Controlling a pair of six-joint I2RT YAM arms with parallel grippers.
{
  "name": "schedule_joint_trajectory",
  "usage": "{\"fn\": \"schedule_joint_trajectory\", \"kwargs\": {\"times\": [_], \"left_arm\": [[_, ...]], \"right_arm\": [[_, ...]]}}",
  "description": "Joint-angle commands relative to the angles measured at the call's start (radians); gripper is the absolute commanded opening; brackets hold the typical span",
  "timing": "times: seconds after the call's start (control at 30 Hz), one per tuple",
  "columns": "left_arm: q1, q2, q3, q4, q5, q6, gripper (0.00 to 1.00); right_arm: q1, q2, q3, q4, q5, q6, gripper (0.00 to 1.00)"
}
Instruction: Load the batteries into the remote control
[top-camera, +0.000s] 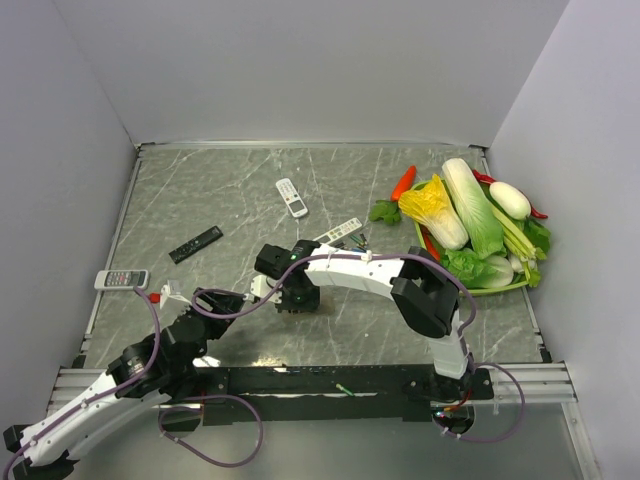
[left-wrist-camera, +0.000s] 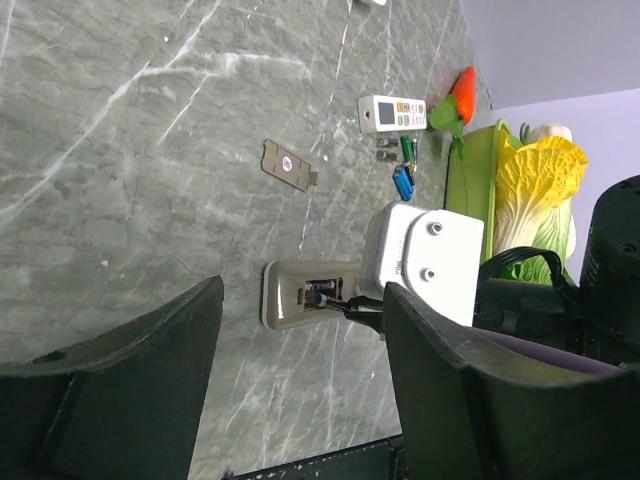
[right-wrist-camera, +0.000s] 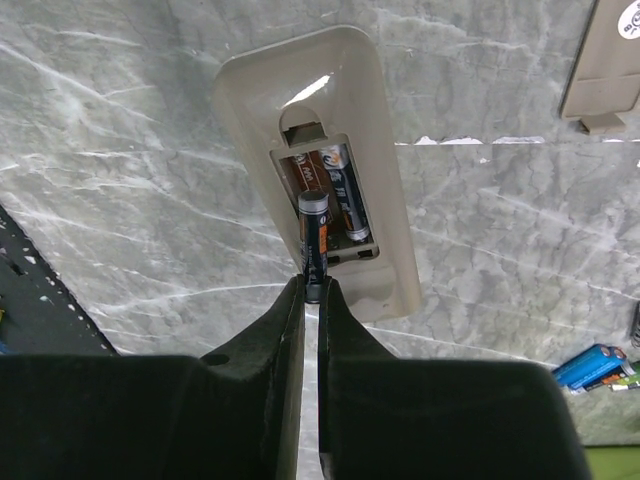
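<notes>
The remote control (right-wrist-camera: 300, 110) lies back up, grey-beige, with its battery bay open. One dark battery (right-wrist-camera: 345, 195) lies in the bay. My right gripper (right-wrist-camera: 313, 290) is shut on the end of a second dark battery (right-wrist-camera: 313, 225), which tilts over the bay's free slot. In the top view the right gripper (top-camera: 297, 292) hides most of the remote control (top-camera: 261, 288). My left gripper (left-wrist-camera: 300, 335) hangs open and holds nothing, a short way back from the remote control (left-wrist-camera: 290, 297). Loose blue and green batteries (left-wrist-camera: 404, 170) lie further off.
The detached battery cover (left-wrist-camera: 288, 165) lies beyond the remote. Other remotes sit around: a slim white one (top-camera: 338, 232), a small white one (top-camera: 292, 197), a black one (top-camera: 195, 244) and a white one (top-camera: 122, 279) at the left edge. A green tray (top-camera: 500, 288) of vegetables stands at the right.
</notes>
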Motion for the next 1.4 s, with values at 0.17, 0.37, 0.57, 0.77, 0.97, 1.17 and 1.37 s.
{"fn": "schedule_joint_trajectory", "kwargs": {"times": [0.17, 0.37, 0.57, 0.77, 0.97, 1.17, 1.37], "left_arm": [[0.004, 0.008, -0.001, 0.018, -0.014, 0.013, 0.69], [0.004, 0.020, 0.001, 0.027, -0.011, 0.019, 0.70], [0.004, 0.040, 0.004, 0.041, 0.002, 0.031, 0.70], [0.004, 0.094, -0.001, 0.094, 0.032, 0.063, 0.70], [0.002, 0.232, 0.002, 0.212, 0.086, 0.117, 0.70], [0.002, 0.440, 0.010, 0.370, 0.184, 0.172, 0.68], [0.005, 0.647, 0.008, 0.551, 0.281, 0.201, 0.60]], "right_arm": [[0.010, 0.003, 0.041, -0.021, 0.031, -0.031, 0.22], [0.019, -0.005, 0.047, -0.015, 0.028, -0.037, 0.29], [0.019, -0.044, 0.029, 0.018, 0.012, -0.027, 0.33], [0.004, -0.175, -0.051, 0.113, -0.014, 0.053, 0.38], [-0.045, -0.356, -0.209, 0.278, -0.077, 0.220, 0.40], [-0.116, -0.560, -0.448, 0.520, -0.058, 0.566, 0.41], [-0.140, -0.684, -0.660, 0.750, -0.092, 0.828, 0.40]]}}
